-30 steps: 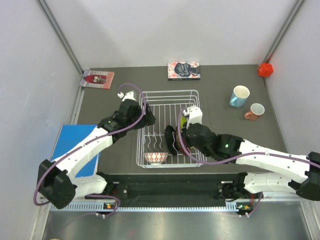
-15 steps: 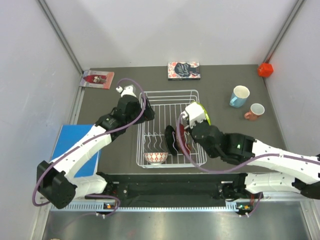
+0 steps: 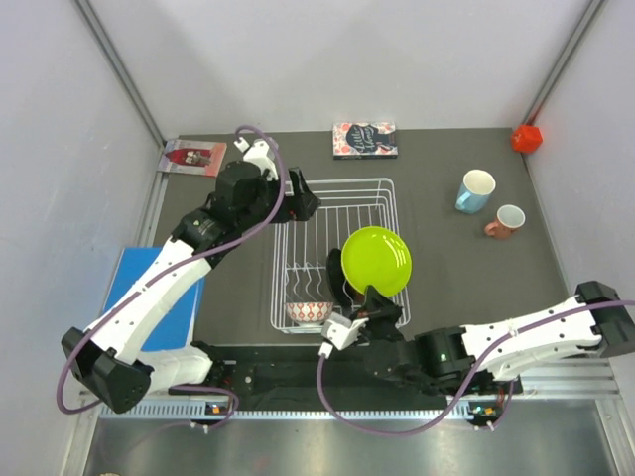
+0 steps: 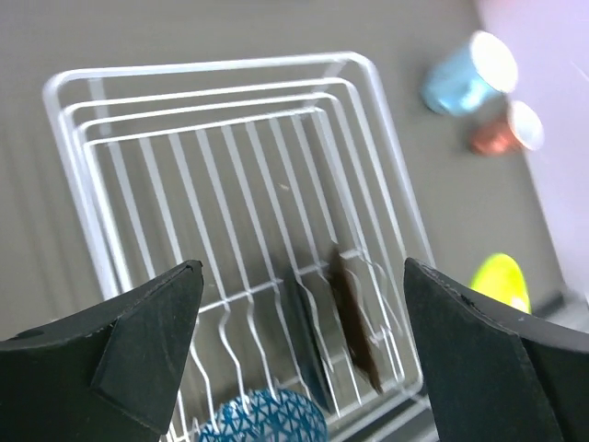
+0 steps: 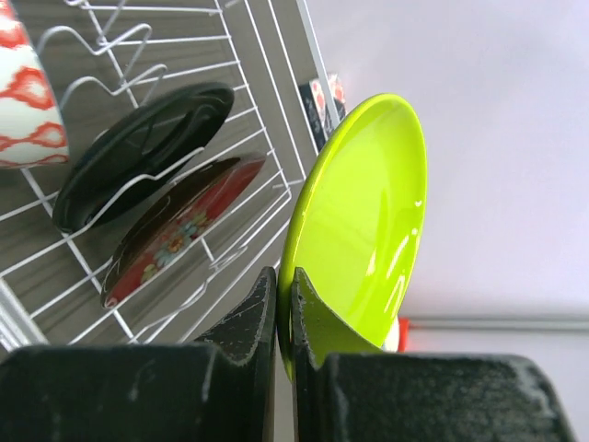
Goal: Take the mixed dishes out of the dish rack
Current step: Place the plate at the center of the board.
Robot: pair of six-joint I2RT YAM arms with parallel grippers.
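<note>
The right gripper [image 5: 283,287] is clenched on the green plate [image 3: 376,260] by its rim, holding it above the rack [image 3: 337,184]. The left gripper [image 4: 304,269] hangs wide open over the rack's far end.

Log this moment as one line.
right tool: shut on round lime-green plate, held above white wire dish rack | left tool: open over rack | in rack: black plate, red floral plate, patterned bowl
</note>
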